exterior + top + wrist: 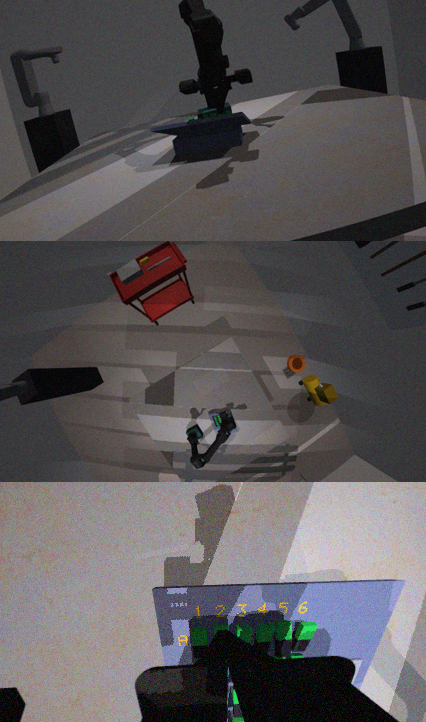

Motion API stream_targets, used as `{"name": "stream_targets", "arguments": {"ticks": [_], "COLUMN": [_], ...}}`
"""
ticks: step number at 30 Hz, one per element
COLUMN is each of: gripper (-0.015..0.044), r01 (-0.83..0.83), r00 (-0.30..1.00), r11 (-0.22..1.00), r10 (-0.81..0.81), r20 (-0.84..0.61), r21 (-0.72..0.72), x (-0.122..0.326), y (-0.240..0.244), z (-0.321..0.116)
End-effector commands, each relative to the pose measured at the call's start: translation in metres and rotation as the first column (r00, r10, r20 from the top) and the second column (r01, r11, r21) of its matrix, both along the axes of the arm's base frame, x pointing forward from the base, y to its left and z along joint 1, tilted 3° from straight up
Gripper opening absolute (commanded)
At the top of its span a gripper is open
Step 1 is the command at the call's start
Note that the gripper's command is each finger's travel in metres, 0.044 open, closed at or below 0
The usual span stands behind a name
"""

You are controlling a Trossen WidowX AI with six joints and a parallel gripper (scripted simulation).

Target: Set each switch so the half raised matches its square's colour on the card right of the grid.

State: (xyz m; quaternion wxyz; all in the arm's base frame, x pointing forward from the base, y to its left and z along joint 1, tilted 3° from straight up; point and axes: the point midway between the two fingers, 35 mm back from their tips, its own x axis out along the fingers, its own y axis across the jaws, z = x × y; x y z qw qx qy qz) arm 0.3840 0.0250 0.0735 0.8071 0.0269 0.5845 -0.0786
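Claw: shut, with nothing between its fingers; the gripper (224, 419) (216, 108) (222, 634) points down at your switches, and you cannot tell here whether its tips touch one.
Panel: your blue panel (212, 414) (209, 138) (350, 607) stands on the bench (299, 167), nearer the far edge than the dark near edge in the exterior view, well apart from both.
Switches: your green-and-dark switches (217, 420) (206, 114) (306, 630) sit on the panel's top, under columns numbered 1 to 6; row A is partly visible, and the fingers hide much of the rest.
Raised halves: at A6 you can see bright green above dark grey; most others are too covered or dim for you to judge.
Card: you can't read its squares from these views.
Beyond the far edge: you have two grey arms (22, 74) (346, 20) on black pedestals (51, 140) (361, 70), one toward each far corner in the exterior view.
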Motion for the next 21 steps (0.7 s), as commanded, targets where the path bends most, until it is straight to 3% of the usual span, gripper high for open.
{"name": "stream_targets", "arguments": {"ticks": [1,6,11,16,21], "gripper": [0.0000,0.0000,0.0000,0.0000,0.0000], "r01": [0.000,-0.006,-0.006,-0.006,-0.007], "r00": [1.000,1.000,1.000,1.000,1.000], "r11": [1.000,1.000,1.000,1.000,1.000], "r10": [0.000,0.006,0.006,0.006,0.006], "r20": [0.001,0.024,0.024,0.020,0.029], "r21": [0.000,-0.001,-0.001,0.001,0.000], "x": [-0.001,-0.022,-0.028,-0.072,-0.069], "y": [0.000,0.007,0.011,0.034,0.034], "z": [0.003,0.060,0.057,0.039,0.028]}}
